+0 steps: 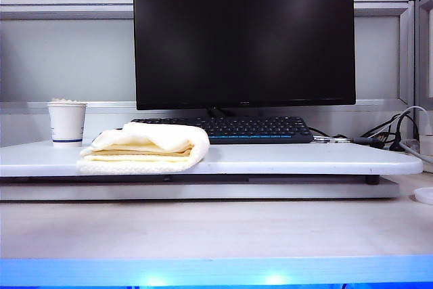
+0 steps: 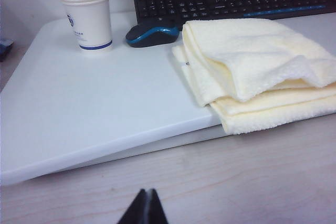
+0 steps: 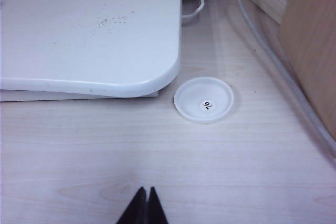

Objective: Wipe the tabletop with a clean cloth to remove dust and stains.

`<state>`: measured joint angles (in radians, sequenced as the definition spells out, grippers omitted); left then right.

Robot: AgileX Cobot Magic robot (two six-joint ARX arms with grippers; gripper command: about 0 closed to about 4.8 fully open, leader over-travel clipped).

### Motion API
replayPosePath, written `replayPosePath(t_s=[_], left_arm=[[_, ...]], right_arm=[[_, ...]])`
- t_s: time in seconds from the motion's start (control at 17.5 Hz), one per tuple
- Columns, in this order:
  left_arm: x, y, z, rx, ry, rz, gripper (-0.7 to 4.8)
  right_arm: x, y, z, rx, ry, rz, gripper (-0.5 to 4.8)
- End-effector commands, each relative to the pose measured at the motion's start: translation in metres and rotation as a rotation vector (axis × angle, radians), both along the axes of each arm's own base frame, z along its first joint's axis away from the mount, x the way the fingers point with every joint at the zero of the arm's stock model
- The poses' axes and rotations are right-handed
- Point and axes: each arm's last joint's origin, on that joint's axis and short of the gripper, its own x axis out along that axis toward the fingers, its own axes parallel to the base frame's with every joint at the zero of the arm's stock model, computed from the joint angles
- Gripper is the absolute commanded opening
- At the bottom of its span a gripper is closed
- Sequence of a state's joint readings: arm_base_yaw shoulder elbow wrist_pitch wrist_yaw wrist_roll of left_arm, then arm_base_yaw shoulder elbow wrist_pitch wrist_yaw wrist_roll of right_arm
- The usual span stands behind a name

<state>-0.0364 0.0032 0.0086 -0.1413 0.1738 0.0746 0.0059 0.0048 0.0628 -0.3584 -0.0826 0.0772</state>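
Note:
The white tabletop (image 1: 284, 159) is a wide glossy board raised on the wood-grain desk. A folded pale-yellow cloth (image 1: 145, 147) lies on its left front part, overhanging the front edge. In the left wrist view the cloth (image 2: 257, 66) sits ahead of my left gripper (image 2: 146, 192), which is shut and empty, hovering over the bare desk short of the tabletop (image 2: 100, 114). My right gripper (image 3: 145, 190) is shut and empty over the desk near the tabletop's right corner (image 3: 105, 45), where dark specks dot the board. Neither gripper shows in the exterior view.
A white paper cup (image 1: 66, 123), a black keyboard (image 1: 223, 128) and a black-and-blue mouse (image 2: 152, 33) sit on the board below a dark monitor (image 1: 243, 38). A white round lid (image 3: 203, 100) lies on the desk by the right corner. Cables (image 3: 262, 40) and a wooden panel (image 3: 312, 40) stand at the right.

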Motion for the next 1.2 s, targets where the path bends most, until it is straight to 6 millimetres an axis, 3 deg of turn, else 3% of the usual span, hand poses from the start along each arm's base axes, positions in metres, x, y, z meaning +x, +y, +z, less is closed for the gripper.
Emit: replayPosePath(t_s=[0.06,0.86,1.2], left_arm=[[0.0001,0.0,-0.0006,-0.001,0.003,-0.002,-0.05],[-0.0001,-0.0003,-0.0016,-0.005,0.014,-0.013,-0.05],[-0.0028,-0.0074,-0.0001,-0.042,0.008,-0.272,-0.05]], right_arm=[[-0.0003,-0.0001,-0.0001,0.0,0.0,-0.002,-0.06],[-0.0003,-0.0001,-0.0001,0.0,0.0,-0.002,-0.06],[-0.0002,0.0003,-0.0001,0.004,-0.001,0.01,-0.06]])
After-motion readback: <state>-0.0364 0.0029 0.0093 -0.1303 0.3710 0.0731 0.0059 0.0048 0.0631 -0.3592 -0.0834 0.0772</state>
